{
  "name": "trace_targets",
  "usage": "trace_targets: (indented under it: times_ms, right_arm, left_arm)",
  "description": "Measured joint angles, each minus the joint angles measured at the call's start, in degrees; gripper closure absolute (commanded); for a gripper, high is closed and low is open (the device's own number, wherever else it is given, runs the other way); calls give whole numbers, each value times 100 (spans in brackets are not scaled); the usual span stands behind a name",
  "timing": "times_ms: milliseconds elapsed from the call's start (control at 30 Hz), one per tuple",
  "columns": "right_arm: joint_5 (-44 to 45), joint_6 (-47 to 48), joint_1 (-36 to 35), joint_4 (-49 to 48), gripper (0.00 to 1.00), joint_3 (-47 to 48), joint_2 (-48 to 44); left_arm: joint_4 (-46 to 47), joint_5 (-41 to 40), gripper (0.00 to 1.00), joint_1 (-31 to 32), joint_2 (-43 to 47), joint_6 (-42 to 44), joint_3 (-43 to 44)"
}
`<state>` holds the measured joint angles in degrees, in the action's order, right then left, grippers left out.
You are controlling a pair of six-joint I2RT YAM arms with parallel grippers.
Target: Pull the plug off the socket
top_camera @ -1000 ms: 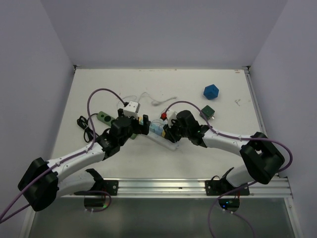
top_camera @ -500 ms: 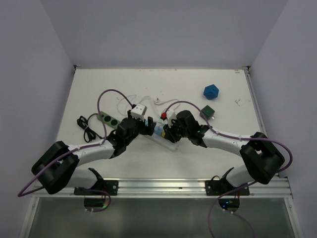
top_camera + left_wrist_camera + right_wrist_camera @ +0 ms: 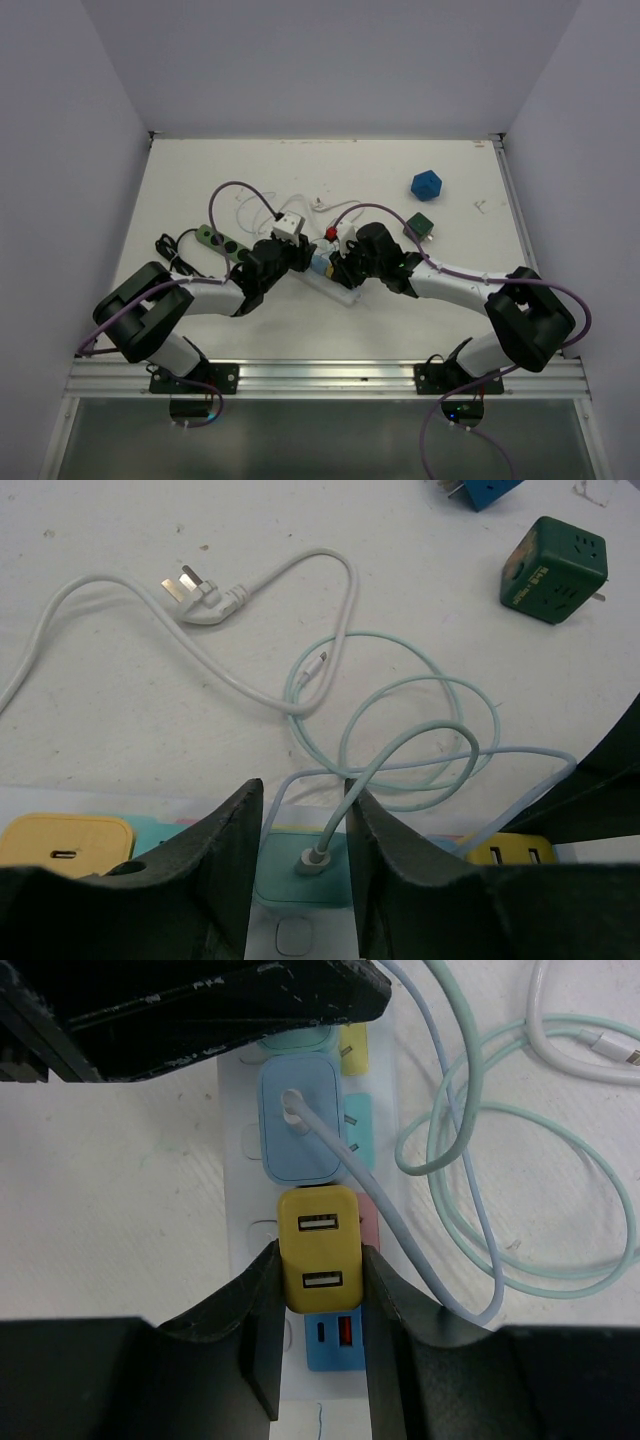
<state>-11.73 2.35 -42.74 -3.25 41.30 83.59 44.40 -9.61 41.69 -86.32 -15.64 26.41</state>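
Removal is not done: left gripper (image 3: 302,825) is closing on the teal plug (image 3: 300,885), right gripper (image 3: 320,1265) clamps the yellow plug (image 3: 318,1230), both seated.

We see a yellow plug (image 3: 318,1250), pale blue plug (image 3: 297,1132), teal plug (image 3: 300,868), white power strip (image 3: 250,1195), mint-green cable (image 3: 400,712), white cable (image 3: 290,568), dark green cube adapter (image 3: 553,557), blue polyhedron (image 3: 426,185)

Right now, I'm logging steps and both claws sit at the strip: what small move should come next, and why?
Probably close the left claw firmly on the teal plug: its fingers flank it, but a grip isn't clear. The plug sits seated in the strip, and the right claw clamps the yellow plug, which should steady the strip for a pull.
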Motion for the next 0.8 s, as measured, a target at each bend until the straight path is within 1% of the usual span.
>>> trace_targets:
  times_ms: [100,200,333,400,467,500,567,633,667,800]
  right_arm:
    - [-4,-22,0,2,90,0,0]
    - [-31,-24,0,28,90,0,0]
    - [-44,-37,0,94,90,26,0]
    - [-42,-46,-2,114,90,28,-4]
    - [-39,-48,-2,151,90,50,-4]
    - [-39,-68,-2,168,90,59,-4]
    - [-44,-125,-2,201,89,72,-4]
    - [-46,-155,-2,238,89,96,4]
    - [-50,-173,-2,264,89,114,15]
    - [-87,-201,0,361,88,184,46]
  left_arm:
    - [404,20,65,22,-157,-120,-136]
    - [883,-42,66,33,-245,-291,-356]
    - [1421,-109,64,46,-348,-546,-592]
    - [1587,-111,62,48,-372,-649,-671]
    - [1637,-107,57,50,-385,-758,-680]
    - [1641,-101,57,55,-385,-791,-680]
    - [1646,-105,61,76,-389,-870,-678]
    - [1633,-116,62,74,-411,-905,-660]
    - [1620,-120,64,74,-424,-918,-636]
    - [1537,-127,62,74,-476,-942,-540]
